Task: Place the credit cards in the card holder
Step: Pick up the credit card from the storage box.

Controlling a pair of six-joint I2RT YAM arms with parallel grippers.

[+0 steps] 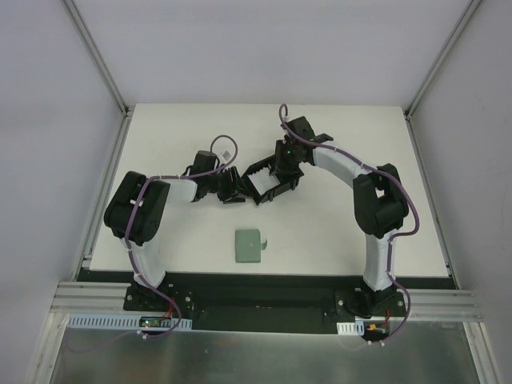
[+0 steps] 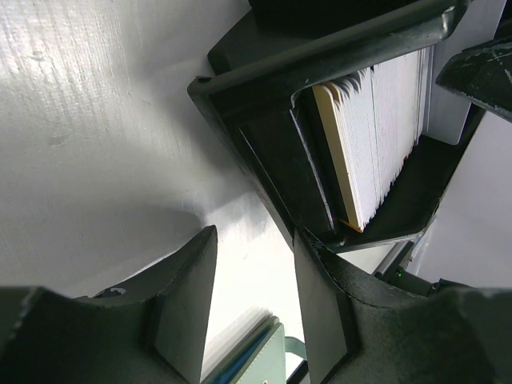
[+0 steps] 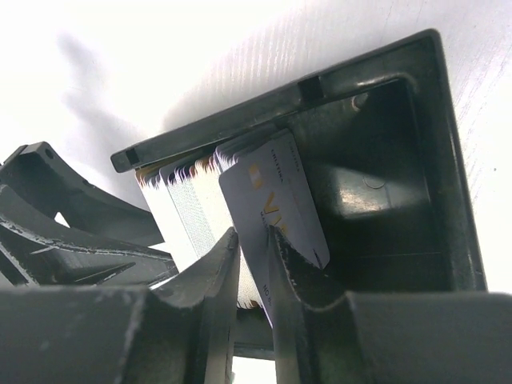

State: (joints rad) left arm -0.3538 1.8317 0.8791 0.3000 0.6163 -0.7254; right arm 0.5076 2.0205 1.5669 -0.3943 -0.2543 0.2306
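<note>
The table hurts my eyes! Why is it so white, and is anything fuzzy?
Right wrist view: glare washes the table out to plain white, while the card holder stays dark inside. Left wrist view: the left gripper, close to the lens, looks soft, and a grey shadow crosses the table. Top view: even light, nothing washed out.

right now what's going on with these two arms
The right claw is closing on a whitish-grey credit card that stands in the black card holder, in front of the stack of cards filed there. The left claw sits open right beside the holder's corner, holding nothing. A grey-green case lies apart, nearer the arm bases.
</note>
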